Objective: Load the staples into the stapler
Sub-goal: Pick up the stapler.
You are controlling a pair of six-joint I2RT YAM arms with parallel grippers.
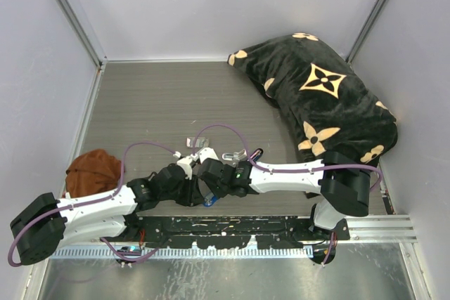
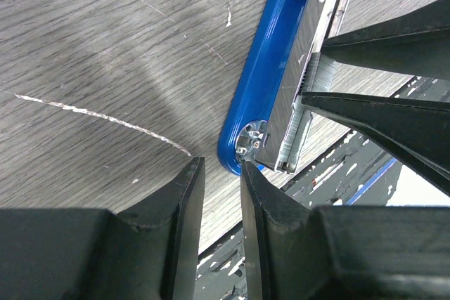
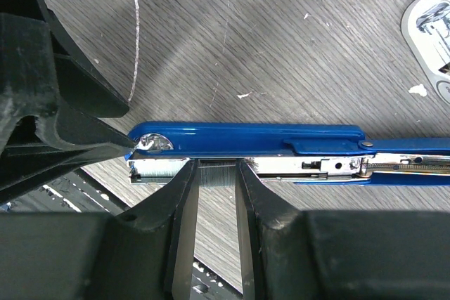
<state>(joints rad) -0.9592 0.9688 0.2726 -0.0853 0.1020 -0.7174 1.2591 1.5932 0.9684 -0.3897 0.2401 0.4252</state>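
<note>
Right gripper [image 3: 216,166] on staples [image 3: 216,175] — stapler [image 3: 246,133] crosswise

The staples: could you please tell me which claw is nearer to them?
Right. The right claw straddles the staples in the stapler; the left claw sits at the stapler's rounded end, apart from them.

We're seeing a glossy blue finish on the stapler [image 3: 246,131], bright metal in its channel [image 3: 316,166], ribbed silvery metal staples [image 3: 214,172], and a matt, scratched wood-grain table [image 2: 105,47].
</note>
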